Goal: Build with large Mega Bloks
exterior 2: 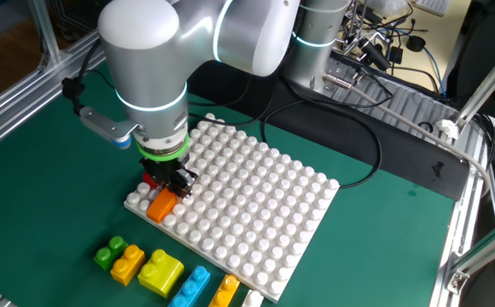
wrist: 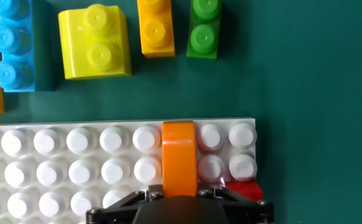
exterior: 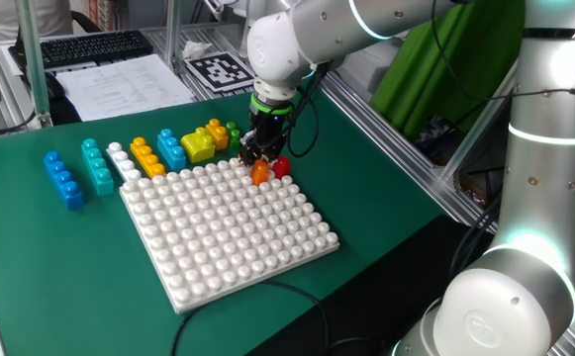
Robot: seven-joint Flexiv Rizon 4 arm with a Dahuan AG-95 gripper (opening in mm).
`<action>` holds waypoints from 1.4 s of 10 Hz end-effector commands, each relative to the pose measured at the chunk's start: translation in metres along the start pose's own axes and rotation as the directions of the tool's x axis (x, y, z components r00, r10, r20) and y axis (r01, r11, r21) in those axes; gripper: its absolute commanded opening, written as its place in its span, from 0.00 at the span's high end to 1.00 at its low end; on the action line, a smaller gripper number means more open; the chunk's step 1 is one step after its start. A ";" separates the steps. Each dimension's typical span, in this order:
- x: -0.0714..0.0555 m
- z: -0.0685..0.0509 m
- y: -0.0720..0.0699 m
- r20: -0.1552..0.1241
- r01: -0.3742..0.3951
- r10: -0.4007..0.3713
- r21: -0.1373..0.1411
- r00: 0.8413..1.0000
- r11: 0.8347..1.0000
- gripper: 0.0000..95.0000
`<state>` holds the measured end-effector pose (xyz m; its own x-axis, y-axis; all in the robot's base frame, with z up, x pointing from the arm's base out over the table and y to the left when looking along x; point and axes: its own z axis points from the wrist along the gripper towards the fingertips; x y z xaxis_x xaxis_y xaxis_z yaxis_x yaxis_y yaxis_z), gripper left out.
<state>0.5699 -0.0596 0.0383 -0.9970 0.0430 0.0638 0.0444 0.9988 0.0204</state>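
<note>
- The hand [wrist: 179, 198] pinches an orange brick [wrist: 179, 157] and holds it low on the white baseplate [exterior: 230, 235], near the plate's corner, apparently to press it onto the studs.
- A red brick [wrist: 243, 190] sits at that same corner, just beside the orange one.
- Spare bricks lie in a row on the table [exterior: 30, 257] along the baseplate's edge, likely as ready supply: yellow block [wrist: 95, 43], green brick [wrist: 204, 29], blue brick [exterior: 62, 179].
</note>
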 end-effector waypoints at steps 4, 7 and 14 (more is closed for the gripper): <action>0.003 -0.011 -0.001 -0.027 -0.008 0.008 -0.003 1.000 1.000 0.00; 0.008 -0.025 0.004 -0.031 -0.032 0.031 -0.030 0.999 0.999 0.40; 0.008 -0.060 -0.005 -0.098 -0.103 0.094 -0.092 0.991 0.990 1.00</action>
<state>0.5654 -0.0649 0.0955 -0.9811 0.1391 0.1347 0.1534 0.9828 0.1030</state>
